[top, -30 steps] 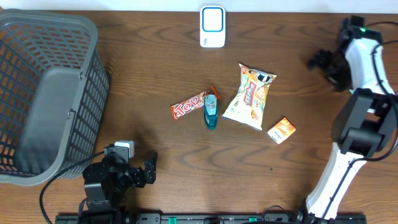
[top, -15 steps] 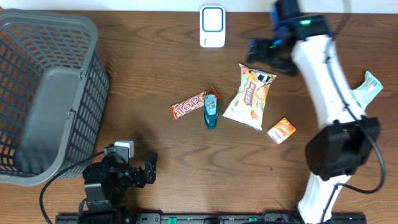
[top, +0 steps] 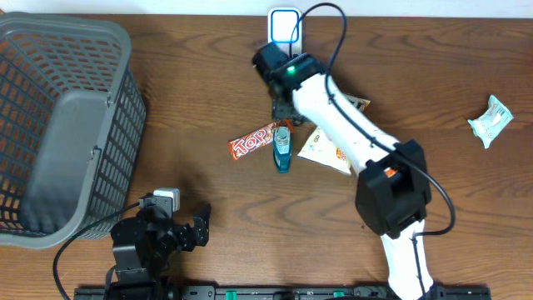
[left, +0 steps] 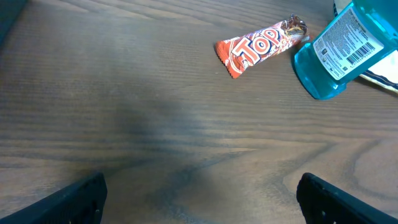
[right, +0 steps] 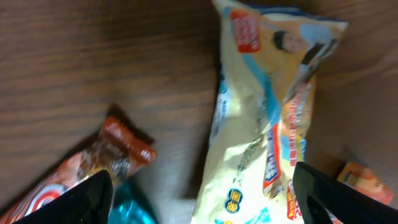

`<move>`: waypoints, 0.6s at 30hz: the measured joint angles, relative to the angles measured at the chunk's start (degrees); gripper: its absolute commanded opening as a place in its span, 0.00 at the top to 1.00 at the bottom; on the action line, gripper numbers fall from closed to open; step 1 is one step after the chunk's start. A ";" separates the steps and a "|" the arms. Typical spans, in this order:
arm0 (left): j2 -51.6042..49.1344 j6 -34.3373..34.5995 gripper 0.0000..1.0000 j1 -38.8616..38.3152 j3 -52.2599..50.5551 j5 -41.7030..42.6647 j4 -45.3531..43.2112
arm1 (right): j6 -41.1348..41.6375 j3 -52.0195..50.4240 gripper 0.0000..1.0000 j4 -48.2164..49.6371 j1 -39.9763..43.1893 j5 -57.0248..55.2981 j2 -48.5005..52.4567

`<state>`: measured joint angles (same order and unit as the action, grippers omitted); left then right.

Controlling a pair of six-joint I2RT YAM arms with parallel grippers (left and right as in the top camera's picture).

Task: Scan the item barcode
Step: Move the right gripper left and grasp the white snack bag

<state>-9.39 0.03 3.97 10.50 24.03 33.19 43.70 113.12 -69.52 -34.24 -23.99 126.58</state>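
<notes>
Near the middle of a dark wooden table (top: 191, 83) lie three items close together. A blue bottle (top: 282, 152) lies on its side; in the left wrist view its white label shows a barcode. Just beside the bottle's top end, on the left, is a red and orange candy bar (top: 250, 144) lettered "Top", set at a slant. On the bottle's other side is a pale yellow snack bag (right: 261, 124), partly covered in the overhead view by the white right arm (top: 341, 125).

The right gripper (top: 283, 108) hangs over the spot where the candy bar's end, the bottle and the bag meet. In its wrist view its two dark fingers (right: 87, 199) sit at the bottom corners, spread wide, with nothing held between them. A small orange packet (right: 364, 180) shows at the lower right edge of that view, beside the bag.

At the far edge of the table, just beyond the right gripper, stands a small white scanner (top: 285, 27) with a blue frame.

The left gripper (top: 196, 229) rests at the near edge, well apart from the items, its fingers (left: 81, 199) spread wide and empty. A large grey basket (top: 125, 100) fills the left side. A crumpled pale wrapper (top: 491, 121) lies alone at the far right.
</notes>
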 measured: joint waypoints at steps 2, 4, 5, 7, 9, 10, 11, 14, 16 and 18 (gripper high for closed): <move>0.00 0.00 0.02 0.00 0.00 0.00 0.00 | 1.36 0.00 0.14 0.02 0.02 -2.19 0.37; 0.00 0.00 0.02 0.00 0.00 0.00 0.00 | 2.40 0.00 0.14 -0.31 0.52 -3.58 0.59; 0.00 0.00 0.02 0.00 0.00 0.00 0.00 | 2.69 0.00 0.13 -0.52 0.87 -4.02 0.72; 0.00 0.00 0.02 0.00 0.00 0.02 0.00 | 3.02 0.00 0.14 -1.05 1.77 -4.26 1.03; 0.00 0.00 0.02 0.00 0.00 0.00 0.00 | 2.99 0.00 0.13 -1.20 2.49 -3.93 1.73; 0.00 0.00 0.02 0.02 0.00 0.02 0.00 | 2.99 0.00 0.13 -1.31 2.80 -3.80 2.34; 0.00 0.00 0.02 0.00 0.00 0.00 0.00 | 2.99 0.00 0.13 -1.51 3.02 -3.63 3.15; 0.00 0.00 0.02 0.00 0.00 0.00 0.00 | 2.99 0.00 0.15 -2.67 3.06 -3.10 6.12; 0.00 0.00 0.02 0.00 0.00 0.00 0.00 | 2.97 -0.02 0.18 -4.00 3.06 -2.71 8.17; 0.00 0.00 0.02 0.02 0.00 0.00 0.00 | 3.02 -0.04 0.23 -5.53 3.06 -2.40 10.16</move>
<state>-9.39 0.03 3.99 10.50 24.03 33.19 46.72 113.08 -75.05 -31.18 -26.39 136.75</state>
